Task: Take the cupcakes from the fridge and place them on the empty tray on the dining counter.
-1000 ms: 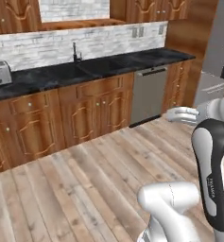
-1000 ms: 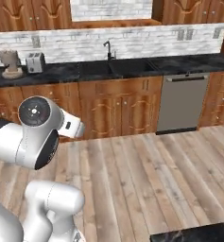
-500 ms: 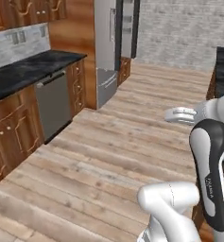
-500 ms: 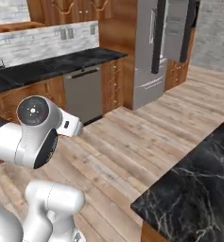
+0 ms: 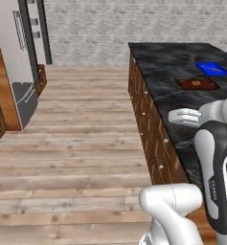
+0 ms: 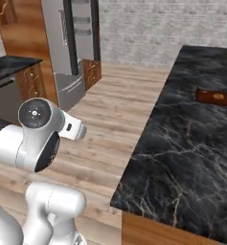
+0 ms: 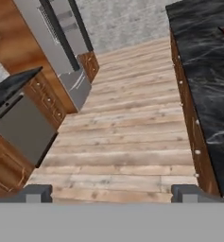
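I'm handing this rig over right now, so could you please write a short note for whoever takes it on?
Gripper: open, holding nothing, pointing over the wooden floor.
Fridge: ahead on the left, doors open; cupcakes not in sight.
Tray: on the far part of the dining counter, looks empty, just beyond a wooden board.
Done: nothing visible yet.
Left: reach the fridge, take out both cupcakes, set them on the tray.
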Robot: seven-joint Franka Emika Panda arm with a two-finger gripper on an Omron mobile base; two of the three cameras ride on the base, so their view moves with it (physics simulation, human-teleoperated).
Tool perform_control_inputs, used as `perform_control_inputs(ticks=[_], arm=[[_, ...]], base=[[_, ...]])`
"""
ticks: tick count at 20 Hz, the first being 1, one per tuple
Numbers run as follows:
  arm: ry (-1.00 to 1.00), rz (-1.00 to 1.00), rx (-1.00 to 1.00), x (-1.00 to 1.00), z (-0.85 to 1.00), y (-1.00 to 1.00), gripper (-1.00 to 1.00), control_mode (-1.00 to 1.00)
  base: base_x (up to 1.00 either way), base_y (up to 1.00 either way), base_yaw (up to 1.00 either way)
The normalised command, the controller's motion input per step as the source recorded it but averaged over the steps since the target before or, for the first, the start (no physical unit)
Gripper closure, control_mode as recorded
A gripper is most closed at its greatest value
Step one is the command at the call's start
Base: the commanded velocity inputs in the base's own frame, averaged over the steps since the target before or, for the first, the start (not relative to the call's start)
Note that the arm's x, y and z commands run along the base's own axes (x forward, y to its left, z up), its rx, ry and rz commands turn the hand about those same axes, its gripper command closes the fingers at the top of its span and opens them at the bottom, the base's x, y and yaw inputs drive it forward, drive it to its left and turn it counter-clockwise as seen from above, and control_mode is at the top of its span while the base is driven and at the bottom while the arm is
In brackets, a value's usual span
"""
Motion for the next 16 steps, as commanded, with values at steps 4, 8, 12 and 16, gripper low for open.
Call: perform_control_inputs(ticks=[4, 8, 12, 16], arm=[[0.00, 0.00, 0.00, 0.00, 0.00, 0.00, -1.00, 1.00], [0.00, 0.00, 0.00, 0.00, 0.00, 0.00, -1.00, 1.00], [0.00, 0.00, 0.00, 0.00, 0.00, 0.00, -1.00, 1.00], [0.00, 0.00, 0.00, 0.00, 0.00, 0.00, -1.00, 1.00]], base=[[1.00, 1.00, -0.35], [1.00, 1.00, -0.33], [1.00, 0.51, -0.16], [1.00, 0.27, 0.13]])
